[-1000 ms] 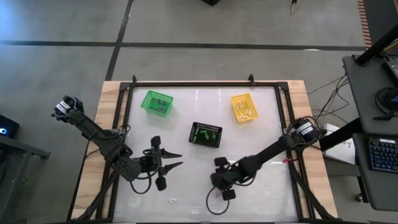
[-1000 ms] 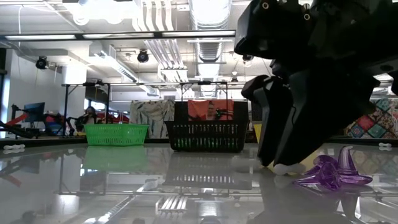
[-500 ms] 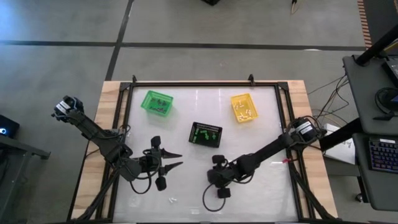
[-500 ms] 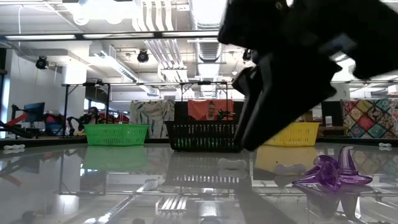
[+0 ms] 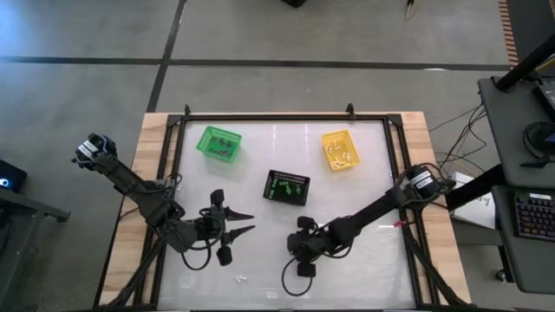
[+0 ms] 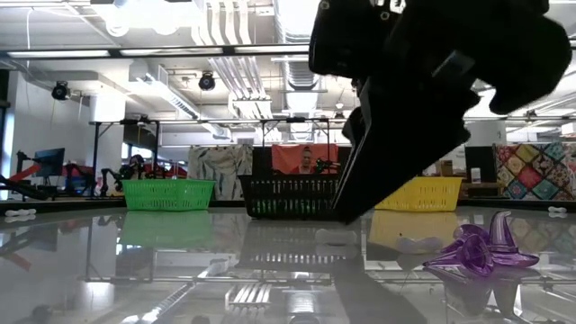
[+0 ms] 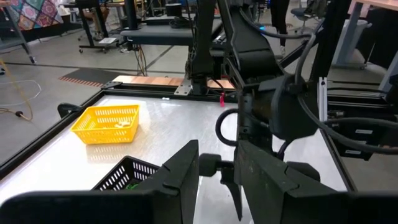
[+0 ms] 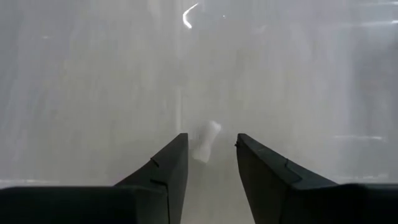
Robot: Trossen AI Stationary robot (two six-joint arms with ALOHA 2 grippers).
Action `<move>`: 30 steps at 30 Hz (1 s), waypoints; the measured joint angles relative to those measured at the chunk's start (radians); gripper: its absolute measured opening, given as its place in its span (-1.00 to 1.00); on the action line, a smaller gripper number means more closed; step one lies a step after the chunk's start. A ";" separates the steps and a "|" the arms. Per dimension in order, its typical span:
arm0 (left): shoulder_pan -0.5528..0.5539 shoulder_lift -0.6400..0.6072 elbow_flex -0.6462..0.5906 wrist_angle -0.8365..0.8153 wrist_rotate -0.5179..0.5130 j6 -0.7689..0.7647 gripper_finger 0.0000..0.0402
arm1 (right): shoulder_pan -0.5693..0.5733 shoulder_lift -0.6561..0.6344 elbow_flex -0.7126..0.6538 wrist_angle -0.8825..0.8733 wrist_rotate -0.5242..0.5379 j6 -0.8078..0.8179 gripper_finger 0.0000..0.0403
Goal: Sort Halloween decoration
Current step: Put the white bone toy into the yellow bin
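My right gripper (image 5: 297, 251) is open and points down at the table's near middle. In the right wrist view its fingers (image 8: 166, 168) stand on either side of a small white bone-shaped trinket (image 8: 207, 140) lying flat, without touching it. The low view shows a purple witch-hat trinket (image 6: 481, 250) lying on the table with another white trinket (image 6: 409, 243) beside it. A further white piece (image 5: 241, 279) lies near the near edge. My left gripper (image 5: 251, 222) waits open at the near left, pointing toward the table's right; the left wrist view (image 7: 217, 180) shows it holds nothing.
Three small baskets stand on the far half: green (image 5: 218, 142) at the far left, black (image 5: 287, 186) in the middle, yellow (image 5: 340, 150) at the far right, each with trinkets inside. A black frame (image 5: 277, 116) rims the table. Bare tabletop lies between the arms.
My right gripper has risen off the table beside the purple hat and its white trinket and moved toward the table's left. Both of those trinkets have stayed where they were.
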 joint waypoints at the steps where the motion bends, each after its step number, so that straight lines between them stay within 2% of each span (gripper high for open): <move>1: 0.000 0.000 0.000 0.000 0.000 0.000 -0.52 | 0.000 0.008 0.000 0.014 0.000 -0.007 -0.37; 9: 0.000 0.000 0.000 0.000 0.000 0.000 -0.52 | 0.000 0.064 0.001 0.053 0.003 -0.036 -0.47; 18: 0.000 0.000 0.000 0.000 0.000 0.000 -0.52 | 0.001 0.070 0.002 0.047 -0.003 -0.062 -0.92; 25: 0.000 0.000 0.000 0.000 0.000 0.000 -0.52 | -0.001 0.054 0.002 0.034 -0.003 -0.094 -0.95; 30: 0.000 0.000 0.000 0.000 0.000 0.000 -0.52 | -0.017 -0.013 -0.002 -0.005 -0.003 -0.103 -0.96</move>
